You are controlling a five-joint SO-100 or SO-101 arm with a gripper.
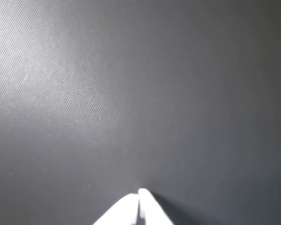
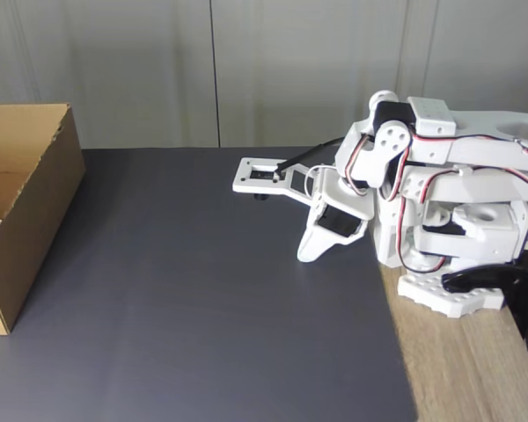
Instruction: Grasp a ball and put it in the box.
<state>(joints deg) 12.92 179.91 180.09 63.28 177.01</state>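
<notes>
At nine o'clock in the fixed view you have the box (image 2: 26, 211), brown corrugated cardboard with plain sides and its top open, sitting on the dark grey mat (image 2: 202, 299) that covers most of the surface. I can read no print or label on the cardboard. Your arm (image 2: 440, 202) is folded low at about three o'clock, its white base standing on the bare wood strip (image 2: 458, 369) of the surface beside the mat, with red and black wires looping around the joints. The claw (image 2: 306, 255) points nearly level over the mat, well apart from the box. From the wrist view, the two white fingertips (image 1: 131, 206) meet at six o'clock, so the claw (image 1: 139, 193) looks closed on nothing, though the tips are overexposed. Ahead of them lies plain grey mat (image 1: 131, 93).
</notes>
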